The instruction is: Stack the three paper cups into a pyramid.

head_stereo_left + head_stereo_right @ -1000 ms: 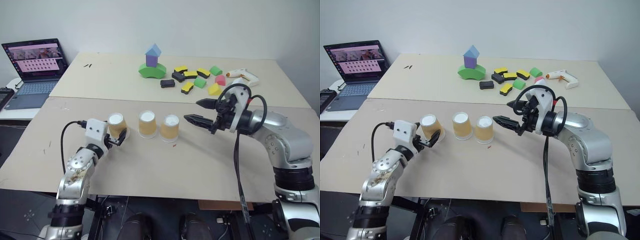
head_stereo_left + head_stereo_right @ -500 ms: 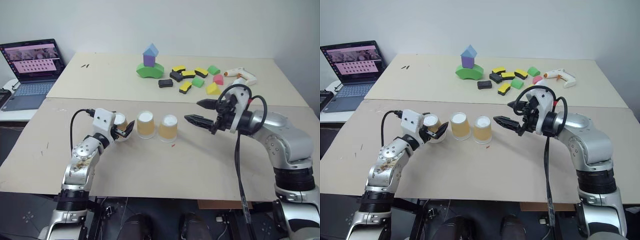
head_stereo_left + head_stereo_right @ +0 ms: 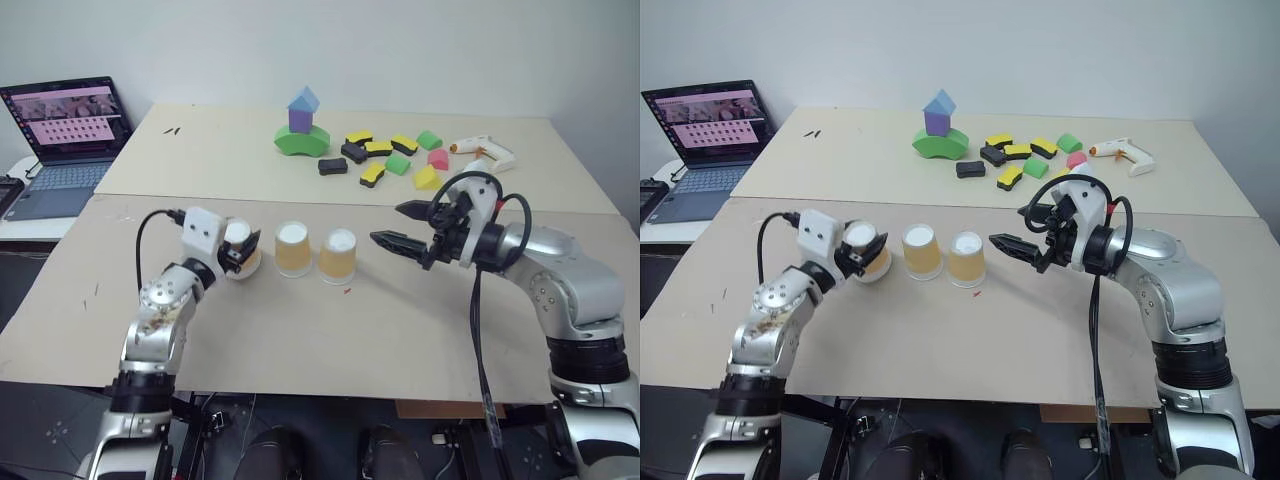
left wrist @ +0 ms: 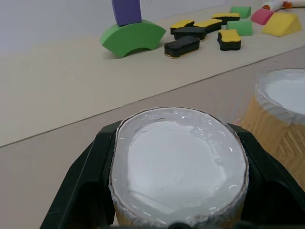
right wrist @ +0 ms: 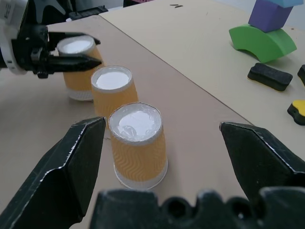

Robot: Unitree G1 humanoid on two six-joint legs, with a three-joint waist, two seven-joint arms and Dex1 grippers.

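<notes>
On the near table: three paper cups stand upside down in a row, white bases up, none stacked on another.
Leftmost cup (image 3: 241, 248): sits between the black fingers of the left gripper (image 3: 866, 252), which close on its sides near the base; in the left wrist view the fingers (image 4: 86, 176) press against both sides of the cup. Whether it is off the table I cannot tell.
Middle cup (image 3: 293, 249): just beside the leftmost cup, free of either gripper.
Right cup (image 3: 338, 256): just beside the middle cup, on the table, untouched.
Right gripper (image 3: 395, 226): hangs above the table near the right cup, jaws spread wide and holding nothing; the right wrist view looks along them at the row of cups.
In the way: the middle cup stands close against the gripped one; a small red speck (image 3: 347, 291) lies on the table near the right cup.
Far table: a block tower (image 3: 303, 125) of a green arch, purple block and blue roof; loose foam blocks (image 3: 390, 158) in black-and-yellow, green, pink and yellow are scattered beside it; a white glue gun (image 3: 483, 152) lies further to the right.
Left edge: an open laptop (image 3: 60, 140) on a side desk, well apart from the cups.
</notes>
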